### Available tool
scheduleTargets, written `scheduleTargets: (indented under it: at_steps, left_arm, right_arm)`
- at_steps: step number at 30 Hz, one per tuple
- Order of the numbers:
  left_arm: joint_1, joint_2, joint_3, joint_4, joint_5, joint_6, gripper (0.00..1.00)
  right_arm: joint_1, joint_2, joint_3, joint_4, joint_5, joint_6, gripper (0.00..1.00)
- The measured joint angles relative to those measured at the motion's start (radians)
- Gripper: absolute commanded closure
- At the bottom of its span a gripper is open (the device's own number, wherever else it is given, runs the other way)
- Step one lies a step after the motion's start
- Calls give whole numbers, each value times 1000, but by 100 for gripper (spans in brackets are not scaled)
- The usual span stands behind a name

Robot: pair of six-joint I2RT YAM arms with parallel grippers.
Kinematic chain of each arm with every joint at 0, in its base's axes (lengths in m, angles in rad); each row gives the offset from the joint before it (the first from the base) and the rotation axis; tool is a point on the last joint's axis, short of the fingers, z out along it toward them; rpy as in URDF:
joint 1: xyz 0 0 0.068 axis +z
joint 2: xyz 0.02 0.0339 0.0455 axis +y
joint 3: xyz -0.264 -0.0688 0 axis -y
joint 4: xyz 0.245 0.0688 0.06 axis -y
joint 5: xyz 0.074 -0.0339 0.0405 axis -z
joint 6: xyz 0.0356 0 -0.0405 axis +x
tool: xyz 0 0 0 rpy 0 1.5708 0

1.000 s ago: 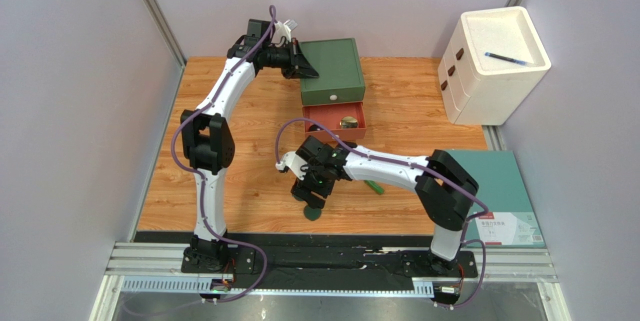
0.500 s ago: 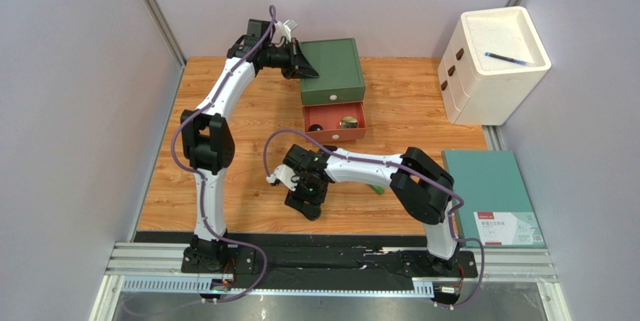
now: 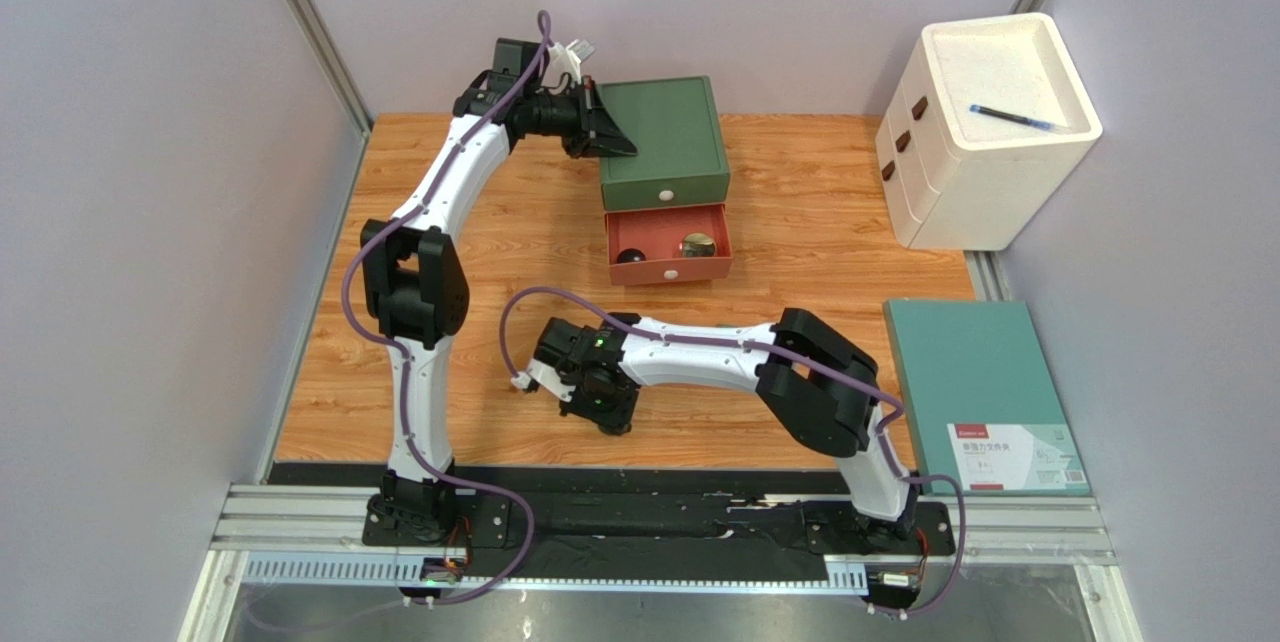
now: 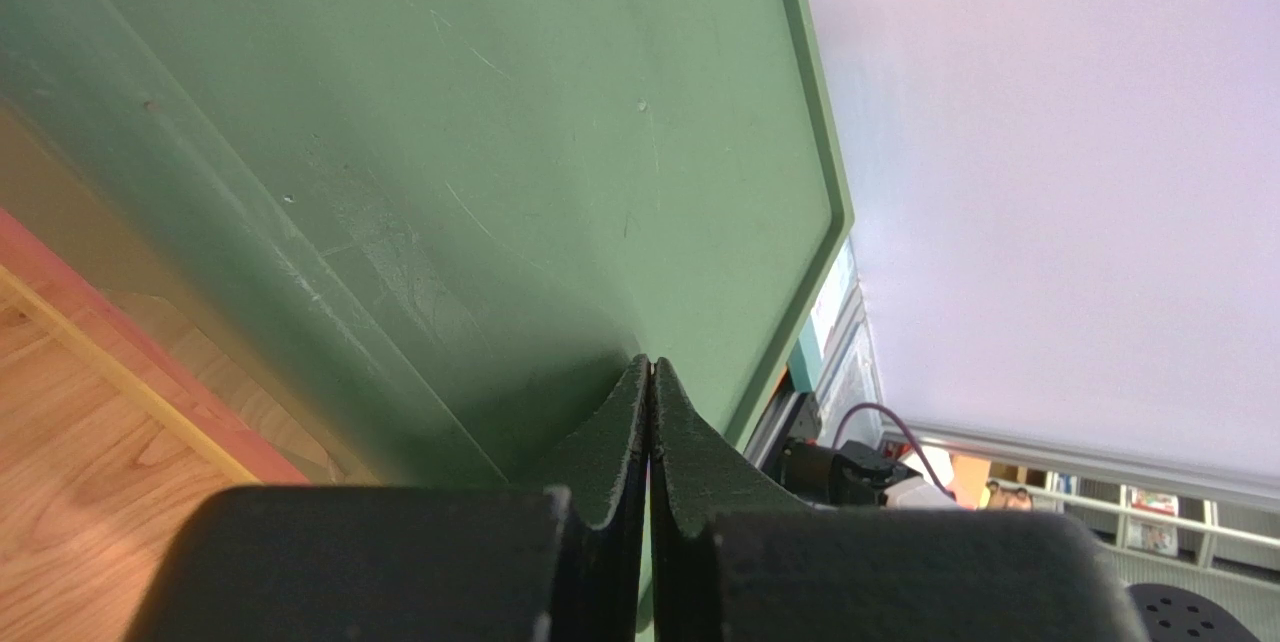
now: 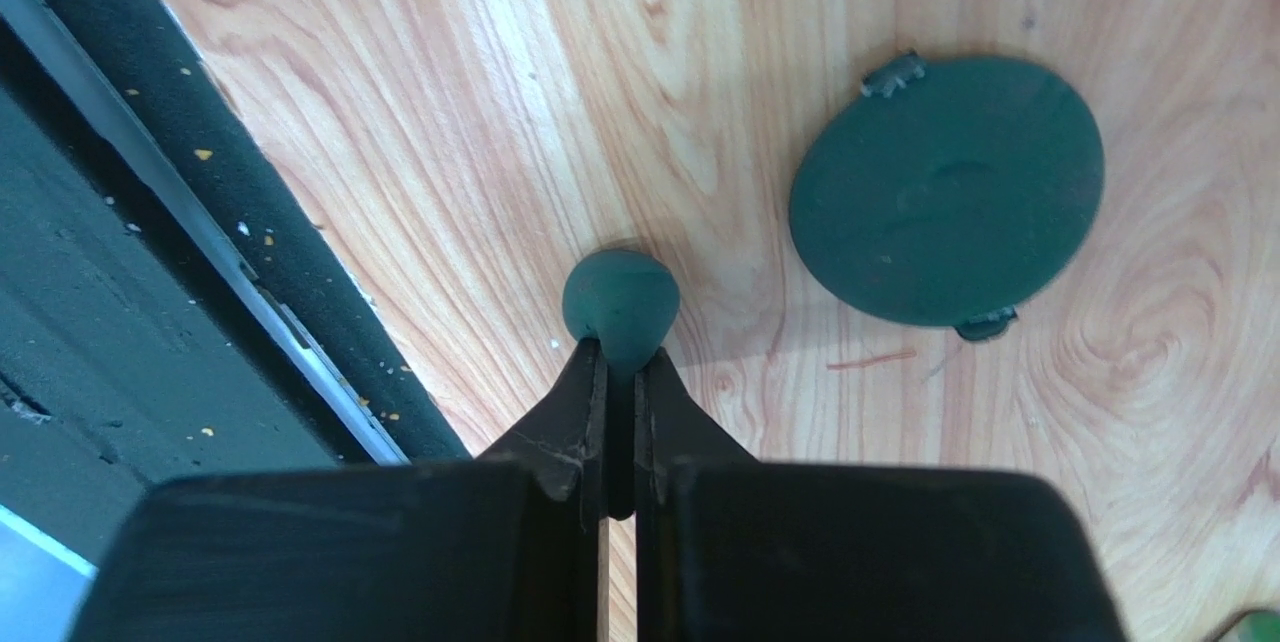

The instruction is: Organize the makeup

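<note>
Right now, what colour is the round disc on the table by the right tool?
The disc is dark green; right wrist view shows it best.

green tube end (image 5: 1256, 624) cut by corner, green box (image 4: 451, 147) cropped

The drawer box (image 3: 663, 137) sits midway along the bench's (image 3: 842, 222) far edge. Its open drawer (image 3: 670, 276), pulled toward the near edge, holds a jar (image 3: 633, 255) left of a compact (image 3: 696, 245). A disc (image 5: 947, 191) lies by the near edge.

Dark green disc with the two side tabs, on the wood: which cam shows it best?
Right wrist: the disc lies flat, whole and unobstructed, beyond the right gripper. Top external: it cannot be picked out beside that gripper's dark body. Left wrist: none of it, only the green box.
</note>
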Motion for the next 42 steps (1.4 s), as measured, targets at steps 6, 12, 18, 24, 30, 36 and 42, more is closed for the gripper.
scheduleTargets:
  at_steps: [6,12,18,24,30,36,42]
  left_arm:
    - [1,2,0,1,5,0,100]
    - [2,5,0,5,9,0,100]
    - [2,15,19,-8,12,1,100]
    - [2,24,35,-24,13,1,100]
    - [2,24,37,-29,12,8,100]
    - [2,24,39,-31,12,8,100]
    - [3,24,40,-34,12,8,100]
  right_arm:
    - [-27,-59,-40,18,112,21,100]
    - [-141,-129,85,18,312,11,100]
    - [-198,-130,302,37,470,-18,100]
    - [-273,-96,428,43,529,-27,85]
    - [-337,-37,450,-3,521,-26,33]
    - [-344,-34,451,-37,472,-26,31]
    - [-328,-80,386,-34,381,-27,31]
